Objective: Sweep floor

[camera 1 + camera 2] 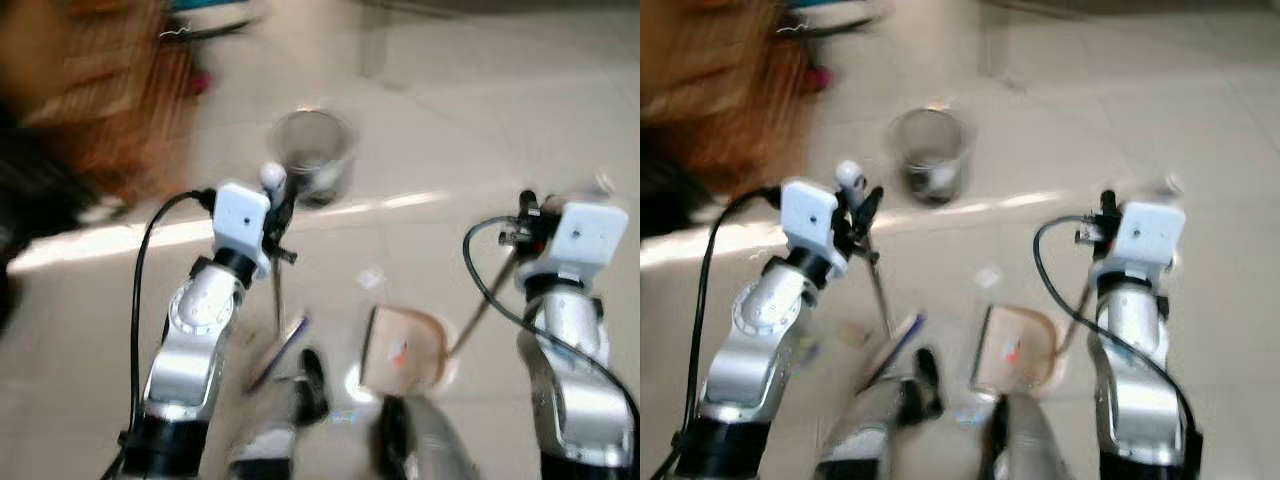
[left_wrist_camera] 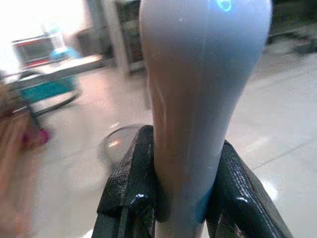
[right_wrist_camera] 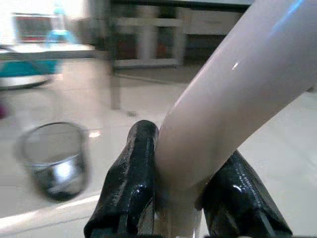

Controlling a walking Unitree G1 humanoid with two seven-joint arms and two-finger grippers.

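The sweeping looks to be mid-way: the left hand [image 2: 181,191] is pinching the rounded top of the broom handle [image 2: 198,89], its two fingers [image 2: 130,183] pressed on either side, and the right hand [image 3: 181,191] is pinching the pale dustpan handle [image 3: 223,109] the same way. On the floor [image 1: 560,130] between the arms, the dustpan [image 1: 400,350] lies near the robot with a small reddish bit in it, and the broom head [image 1: 280,352] sits just left of it, so some dirt seems already gathered. A pale scrap [image 1: 371,278] lies just beyond the pan, not yet swept, and the pan has not been emptied into the wire bin [image 1: 315,158] standing farther off. The eye views are blurred, so finer dust cannot be judged; they give the layout of pan, broom, scrap and bin, and a blurred brown mass at far left that I cannot identify. The wrist views add the firm grips on both handles, plus distant furniture and a teal thing [image 2: 52,84] on the far side of the room.
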